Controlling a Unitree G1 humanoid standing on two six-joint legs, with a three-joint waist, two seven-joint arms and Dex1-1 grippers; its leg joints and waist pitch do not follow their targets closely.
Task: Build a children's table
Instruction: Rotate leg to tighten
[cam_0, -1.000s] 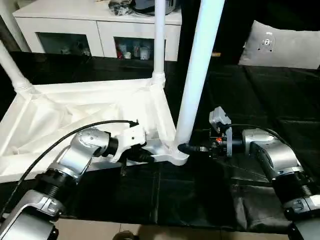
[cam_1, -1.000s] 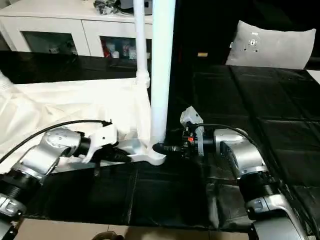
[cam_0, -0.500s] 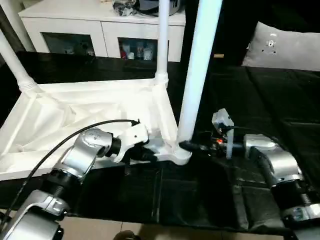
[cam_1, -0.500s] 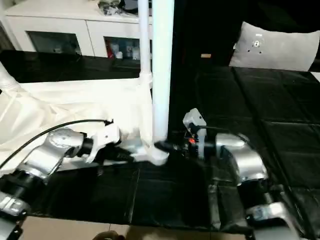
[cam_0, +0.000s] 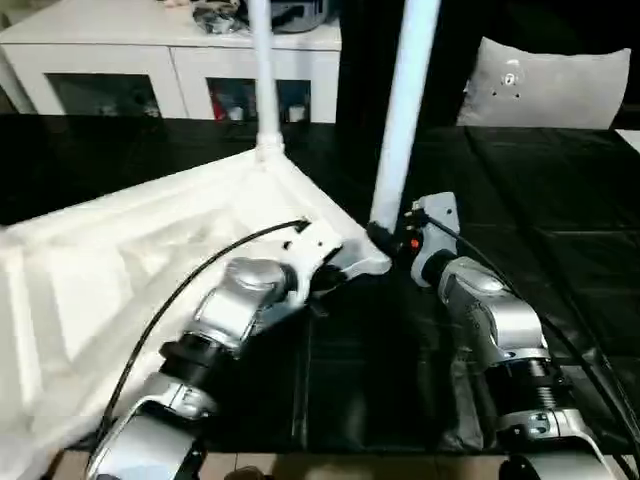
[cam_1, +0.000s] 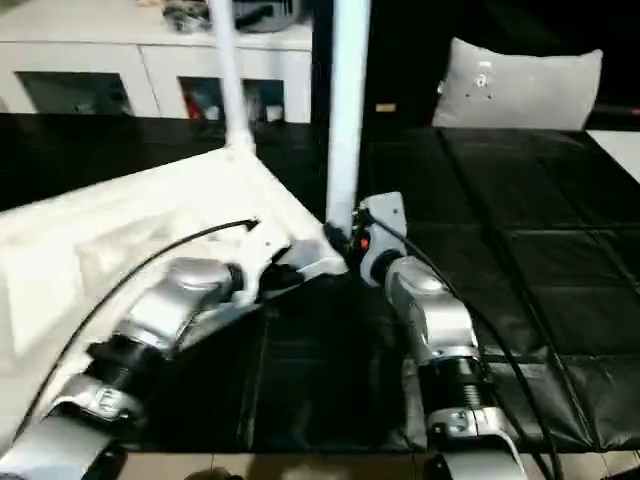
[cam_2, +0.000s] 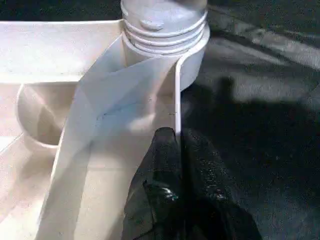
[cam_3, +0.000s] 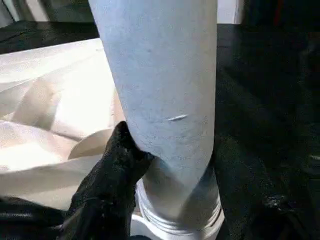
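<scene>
i count two long white tapered round legs standing in the upturned white plastic rectangular top (cam_0: 150, 250): the near leg (cam_0: 400, 120) at about one o'clock from centre, the far leg (cam_0: 262, 80) at eleven. my right gripper (cam_3: 165, 165) has its two black fingers around the near leg's base, one finger (cam_3: 112, 170) pressed on it. my left gripper (cam_2: 177, 165) is pinched narrow on the top's thin side wall, just beside that corner socket (cam_2: 165, 35). one white glass-door cabinet (cam_0: 130, 70) and one grey cushion (cam_0: 545, 85) sit at eleven and two.

Both eye views look down and forward from the head, sharing the table top (cam_0: 120, 260). The wrist views sit close — each faces the near corner socket (cam_2: 165, 30) (from opposite sides).
</scene>
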